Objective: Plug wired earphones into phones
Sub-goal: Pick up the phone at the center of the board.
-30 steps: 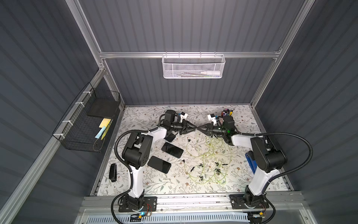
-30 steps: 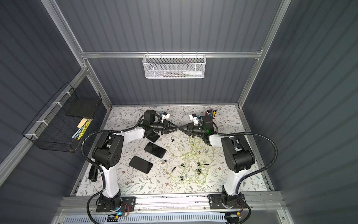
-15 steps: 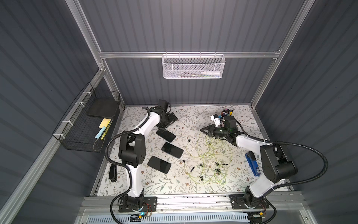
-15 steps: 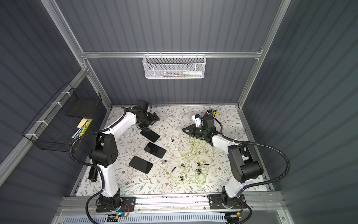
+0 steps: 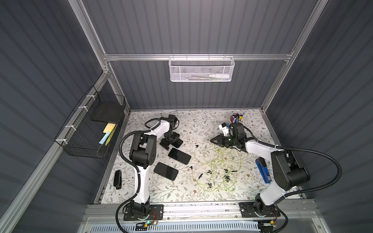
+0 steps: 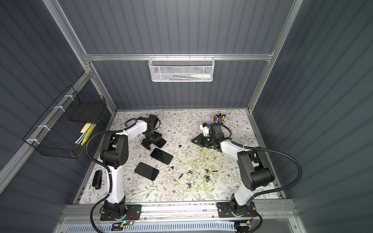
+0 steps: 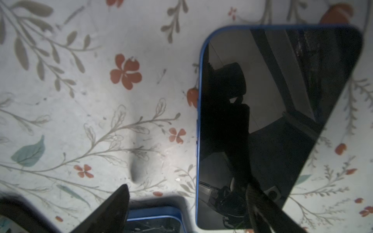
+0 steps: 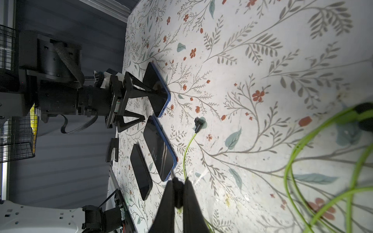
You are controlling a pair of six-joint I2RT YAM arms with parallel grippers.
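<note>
Surrounding earphones [image 5: 216, 162]: phones [image 5: 179, 156], blue object [image 5: 263, 171], markers [image 5: 236, 119]

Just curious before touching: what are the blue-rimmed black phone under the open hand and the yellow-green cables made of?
The flat black phone with a blue rim seems glass-fronted: glossy, with sharp reflections; its rim could be plastic or metal. The thin yellow-green earphone cables look like soft, translucent plastic or rubber, lying in loose curls.

Three black phones [image 5: 179, 156], glossy screens up, flat in a diagonal row toward the table's [image 5: 181, 193] left edge. Right of centre, wired earphones [image 5: 216, 167]: loose yellow-green tangle, black buds, plugs.
</note>
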